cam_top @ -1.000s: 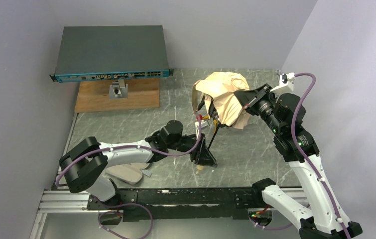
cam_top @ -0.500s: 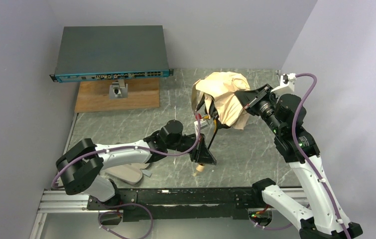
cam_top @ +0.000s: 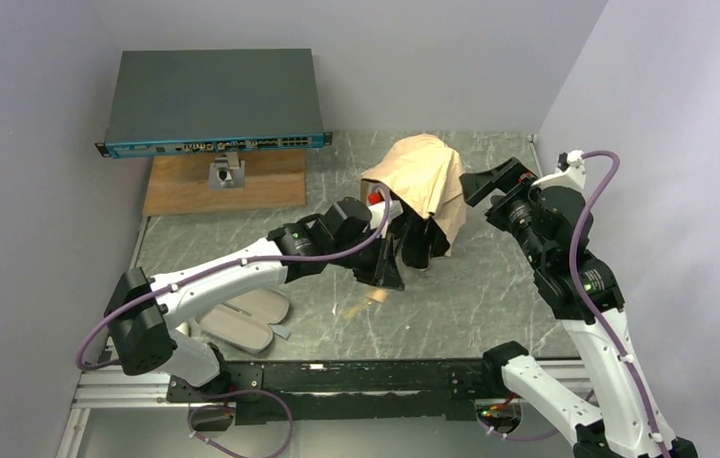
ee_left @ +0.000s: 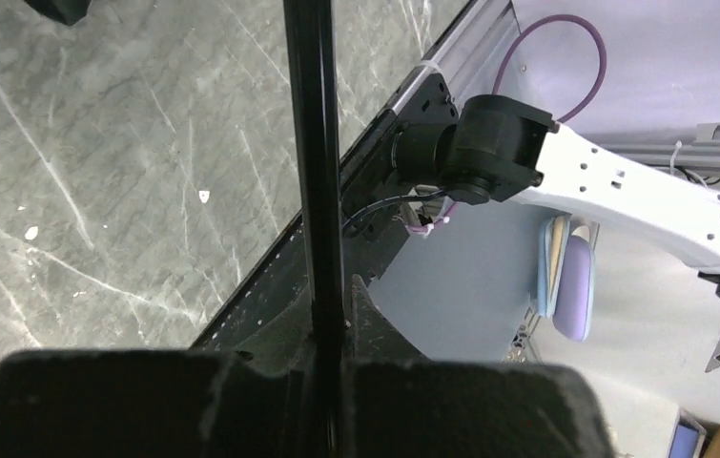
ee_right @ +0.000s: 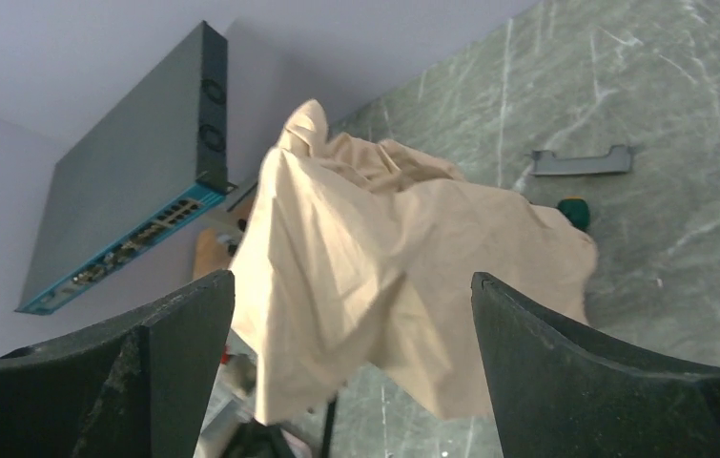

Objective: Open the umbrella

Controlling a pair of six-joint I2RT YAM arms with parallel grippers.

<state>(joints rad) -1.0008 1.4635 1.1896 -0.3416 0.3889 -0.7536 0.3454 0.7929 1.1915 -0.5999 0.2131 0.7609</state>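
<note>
1. Holding the umbrella (cam_top: 415, 186) upright above the back half of the stone table (cam_top: 241, 250), between the two arms, with tan cloth draped limp over folded black ribs (cam_top: 424, 250).
2. Clamping the black shaft (ee_left: 313, 143) in the left claw (ee_left: 332, 372), jaws clenched tight on the rod, which runs straight up through the wrist view.
3. Keeping the right claw (ee_right: 351, 286) released and spread wide, empty, facing the canopy (ee_right: 384, 239) from just beside it and apparently touching nothing.
4. Done, judging by the scene: pale taupe sleeve (cam_top: 246, 320) off the umbrella and lying flat on the table near the left arm's base, with the cloth hanging loose rather than wrapped tight.
5. Left to do, by the same reading: pushing the ribs outward along the shaft until the canopy stretches taut and locks. Not yet spread, only sagging in folds. The handle sits at the lower end of the shaft, just below the left claw.
</note>
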